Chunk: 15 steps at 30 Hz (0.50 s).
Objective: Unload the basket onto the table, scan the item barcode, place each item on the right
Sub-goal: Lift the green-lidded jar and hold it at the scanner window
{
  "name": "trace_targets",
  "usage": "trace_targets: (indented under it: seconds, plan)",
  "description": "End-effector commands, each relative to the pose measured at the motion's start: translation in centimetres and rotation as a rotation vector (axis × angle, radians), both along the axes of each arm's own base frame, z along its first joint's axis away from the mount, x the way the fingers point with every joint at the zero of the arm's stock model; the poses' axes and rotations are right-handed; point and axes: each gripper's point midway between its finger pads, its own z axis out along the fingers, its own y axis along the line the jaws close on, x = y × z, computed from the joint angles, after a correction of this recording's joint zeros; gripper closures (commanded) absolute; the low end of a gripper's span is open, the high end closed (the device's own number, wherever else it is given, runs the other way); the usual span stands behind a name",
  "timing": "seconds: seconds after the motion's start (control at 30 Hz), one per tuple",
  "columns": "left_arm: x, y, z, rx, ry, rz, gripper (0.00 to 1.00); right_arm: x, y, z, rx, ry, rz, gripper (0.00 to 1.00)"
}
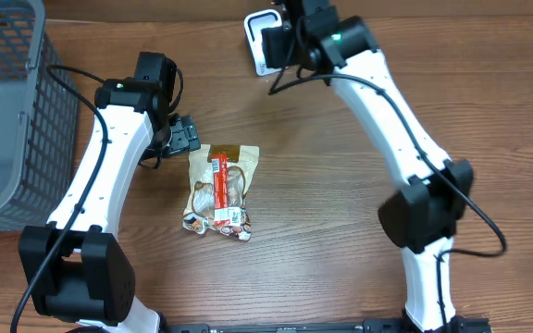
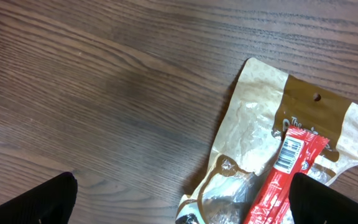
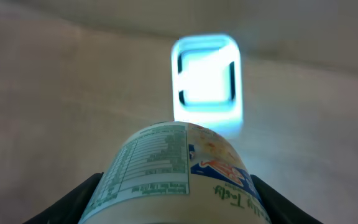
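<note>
The container (image 3: 176, 168), round-bodied with a nutrition panel printed on its upper side, fills the bottom of the right wrist view. It is clamped between the two dark fingers (image 3: 73, 202) of the right gripper (image 3: 174, 206), one on each flank, so that hand is grasping it. Its long axis runs straight out from the hand. Directly beyond its far end, a little apart, sits the scanner (image 3: 207, 78), its window glowing pale blue. From overhead this pair is at the far edge of the table (image 1: 340, 277), the gripper right beside the scanner.

The panel facing the wrist camera shows text and a picture but no barcode that I can make out. My judgement is that the coming move turns on rolling the wrist until the code meets the lit window, since the container is already aimed at it.

The left gripper (image 1: 188, 137) hangs wide open and empty over the wood just beside a tan snack pouch (image 2: 272, 124) with a red stick pack (image 2: 284, 180) lying on it. It is well apart from the scanner, so the right arm is the nearer one.
</note>
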Motion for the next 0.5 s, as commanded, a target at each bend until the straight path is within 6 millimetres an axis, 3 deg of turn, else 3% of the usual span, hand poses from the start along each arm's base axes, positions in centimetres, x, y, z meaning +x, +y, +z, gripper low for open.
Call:
trace_targets:
  seconds: [0.0, 0.23, 0.47]
  plan:
    - [0.4, 0.0, 0.4, 0.004, -0.015, -0.001, 0.00, 2.8, 0.7, 1.1, 0.052, -0.110, -0.009, 0.96]
    - [0.4, 0.0, 0.4, 0.004, -0.015, -0.001, 0.00, 8.7, 1.4, -0.1, 0.098, -0.308, -0.082, 0.96]
    - [0.4, 0.0, 0.4, 0.004, -0.015, -0.001, 0.00, 12.0, 1.4, -1.3, 0.238, -0.394, -0.163, 0.96]
